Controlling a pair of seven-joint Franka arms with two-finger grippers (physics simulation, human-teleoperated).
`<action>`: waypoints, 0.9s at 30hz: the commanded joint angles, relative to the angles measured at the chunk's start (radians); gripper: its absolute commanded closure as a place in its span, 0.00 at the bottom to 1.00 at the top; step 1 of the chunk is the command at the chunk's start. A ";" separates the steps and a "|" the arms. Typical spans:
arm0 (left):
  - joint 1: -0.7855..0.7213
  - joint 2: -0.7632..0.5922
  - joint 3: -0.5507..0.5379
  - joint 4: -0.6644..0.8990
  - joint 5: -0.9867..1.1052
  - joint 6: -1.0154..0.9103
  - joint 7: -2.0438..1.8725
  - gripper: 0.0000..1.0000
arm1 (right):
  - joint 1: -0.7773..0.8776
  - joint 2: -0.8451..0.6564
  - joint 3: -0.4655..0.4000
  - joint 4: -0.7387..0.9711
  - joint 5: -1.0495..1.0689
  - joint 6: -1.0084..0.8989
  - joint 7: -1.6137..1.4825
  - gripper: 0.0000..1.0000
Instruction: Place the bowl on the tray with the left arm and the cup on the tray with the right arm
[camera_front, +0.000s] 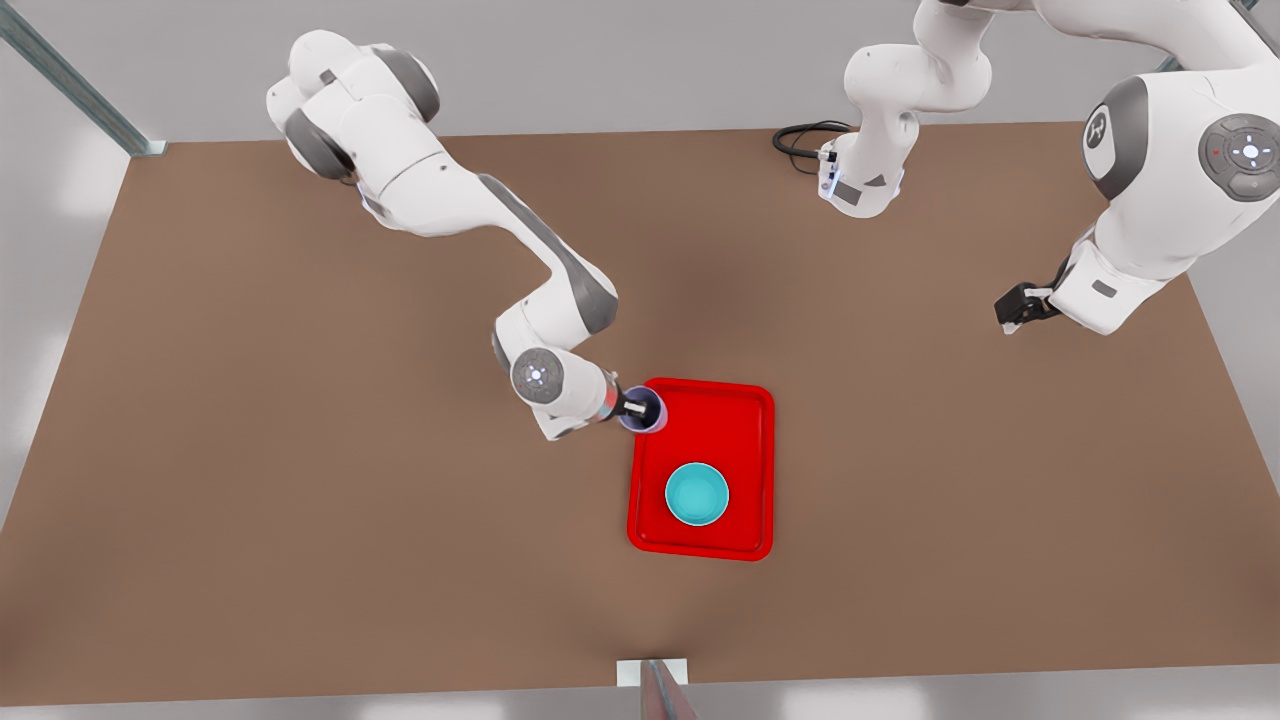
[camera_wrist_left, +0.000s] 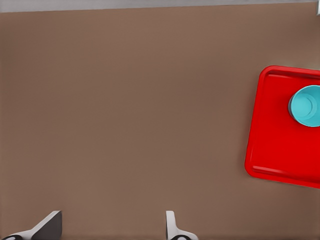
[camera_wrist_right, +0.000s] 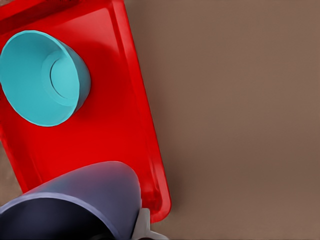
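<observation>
Right gripper: mine, on the arm reaching in from the front view's left; its fingers are pinched on the rim of the cup, one finger showing against the outside wall in the right wrist view.
Cup: lavender, upright, held at the tray's corner toward 10 o'clock in the front view; I cannot tell whether its base touches the tray floor.
Bowl: teal, upright, sitting on the tray floor in the half toward 6 o'clock of the front view, apart from the cup and from every rim; nothing is gripping it.
Tray: red, flat on the brown table, a little toward 6 o'clock from the table's middle.
Left gripper: mine too, on the arm at the front view's right, hanging over bare table well apart from the tray, toward 2 o'clock from it; its fingers are spread wide with nothing between them.
Left arm: waiting.
Black cable: looped on the table at the far edge, beside an arm's base.
</observation>
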 joint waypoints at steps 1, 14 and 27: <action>-0.001 0.000 0.000 0.000 0.000 0.000 0.000 0.00 | 0.000 0.011 0.000 0.009 -0.005 0.006 0.013 0.79; 0.001 0.003 -0.001 0.000 0.000 -0.002 0.000 0.00 | 0.062 0.100 0.000 0.056 0.001 0.086 0.114 0.47; -0.001 0.000 -0.001 0.000 0.000 -0.003 -0.002 0.00 | 0.054 0.088 -0.002 0.056 0.001 0.084 0.122 0.06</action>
